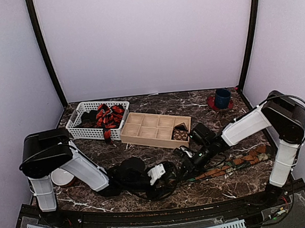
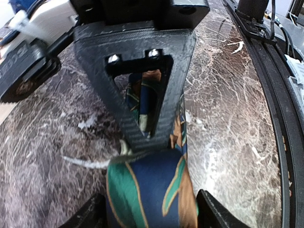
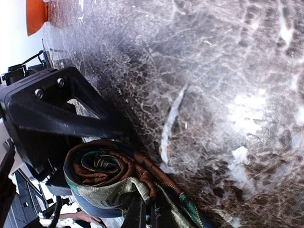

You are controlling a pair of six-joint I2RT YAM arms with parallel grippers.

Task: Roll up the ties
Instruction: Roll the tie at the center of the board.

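Slick marble table (image 1: 149, 197), with the brown-orange tie (image 1: 237, 162) trailing right along the near edge. Left gripper (image 2: 152, 211) is clamped on its coil (image 3: 109, 175); right gripper (image 1: 189, 163), can't tell. If either slips, the coil probably springs loose.

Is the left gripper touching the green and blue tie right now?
Touching. The left wrist view shows the tie wedged between the left gripper's fingers, fabric pressed against both.
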